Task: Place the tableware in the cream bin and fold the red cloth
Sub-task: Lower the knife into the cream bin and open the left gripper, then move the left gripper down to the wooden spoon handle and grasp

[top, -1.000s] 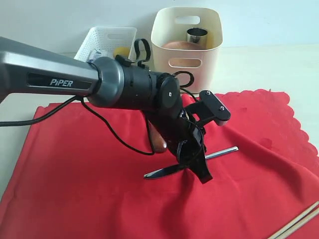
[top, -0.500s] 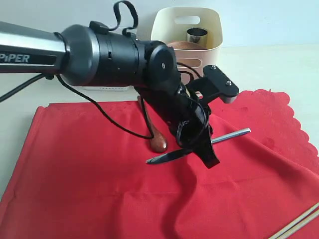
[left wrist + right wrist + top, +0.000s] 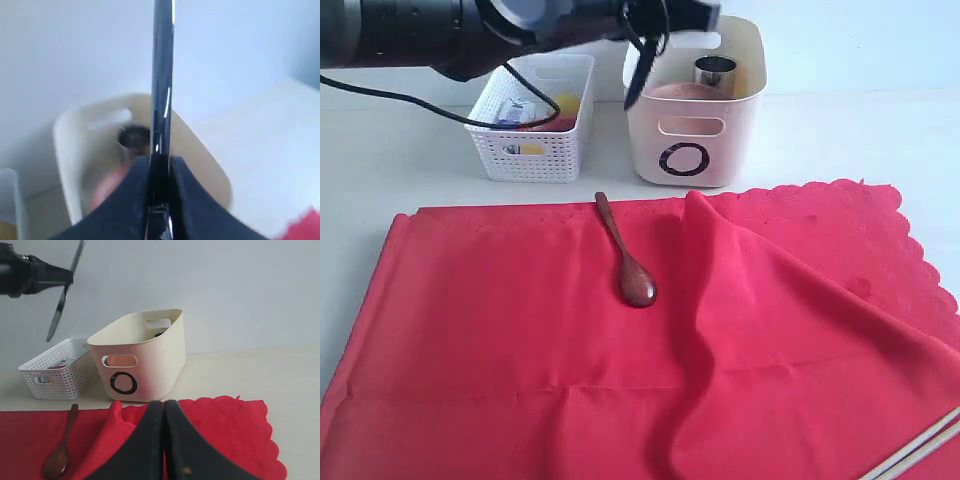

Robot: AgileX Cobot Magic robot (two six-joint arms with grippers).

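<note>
The cream bin (image 3: 695, 110) stands on the pale bench (image 3: 840, 130) with its black ring mark (image 3: 680, 158) facing the exterior camera. Inside the bin a steel cup (image 3: 716, 70) stands upright near the far wall; a rounded brown plate (image 3: 672, 92) shows beside the cup and through the bin's cut-out handle.

The left fingers (image 3: 134, 200) are narrow, clamped on the metal knife (image 3: 162, 75). The knife is held up in the air, higher than the bin's rim, its blade hanging down across the fingers. The left wrist view looks past it down into the bin, where the cup shows as a blur. The left arm (image 3: 440, 30) reaches across the top of the exterior view toward the bin.

The right fingers (image 3: 150, 440) are pressed together with nothing between them; they hang over the red cloth (image 3: 520, 340), pointing at the bin.

The white lattice basket (image 3: 535, 115) sits just beside the bin, on its left in the exterior view. The red cloth is spread over the bench in front of the bin, unfolded. A raised ridge in the cloth starts just before the bin's base; the scalloped edge runs off to the bin's right. The wooden spoon (image 3: 625, 255) lies on the cloth in front of the bin, its handle toward the bin and its bowl toward the camera. The chopsticks (image 3: 920, 448) lie well apart from the bin, at the cloth's near right corner.
</note>
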